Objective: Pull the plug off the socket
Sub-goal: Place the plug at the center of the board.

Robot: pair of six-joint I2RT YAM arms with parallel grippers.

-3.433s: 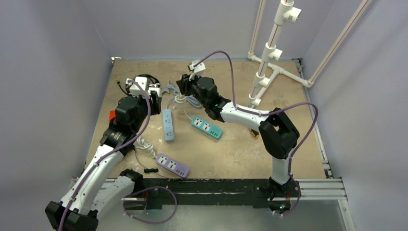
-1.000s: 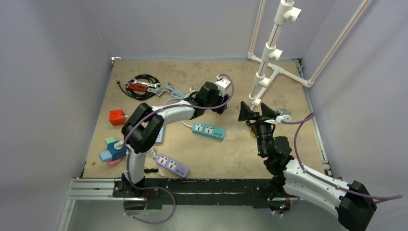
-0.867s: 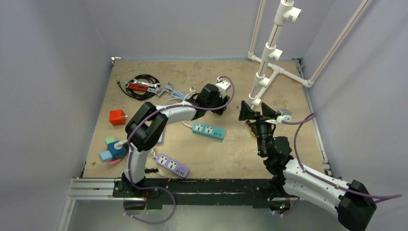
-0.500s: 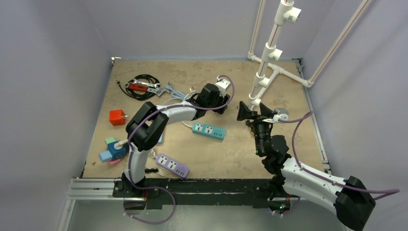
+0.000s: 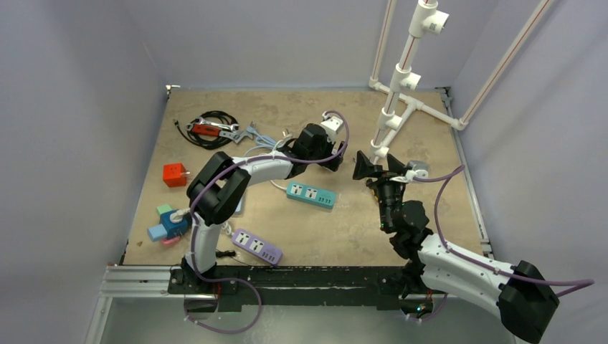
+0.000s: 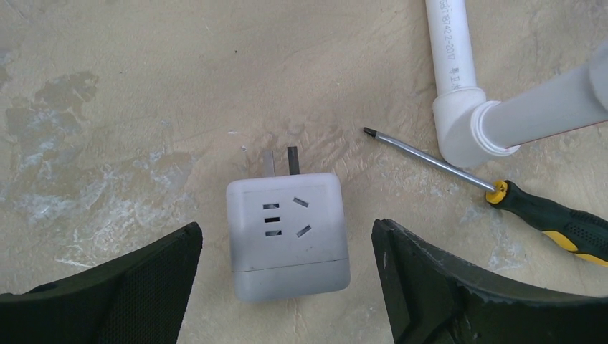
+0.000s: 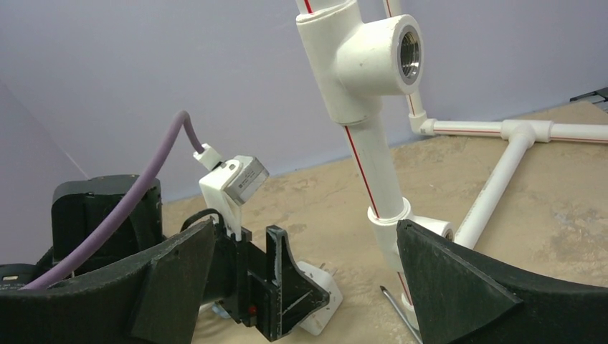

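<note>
Top camera overlooks the table (image 5: pixel 358 215); left wrist looks down, right level, sharing the adapter (image 6: pixel 287 236).

The mottled beige tabletop (image 6: pixel 107 93) carries a white cube adapter (image 6: pixel 288 240) (prongs bared) between the spread fingers of the left gripper (image 6: pixel 285 231), touching neither. Past the right-hand finger lie a yellow-and-black screwdriver (image 6: pixel 495 192) and a white pipe foot (image 6: pixel 459 122).

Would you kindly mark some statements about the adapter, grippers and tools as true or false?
1. The white adapter lies on the table between the open fingers of the left gripper. True.
2. Its prongs sit in a power strip. False: the prongs are bare, over the table.
3. A screwdriver lies beside the white pipe fitting. True.
4. The right gripper is shut on the teal power strip. False: it is open and empty; the strip lies apart on the table.
</note>
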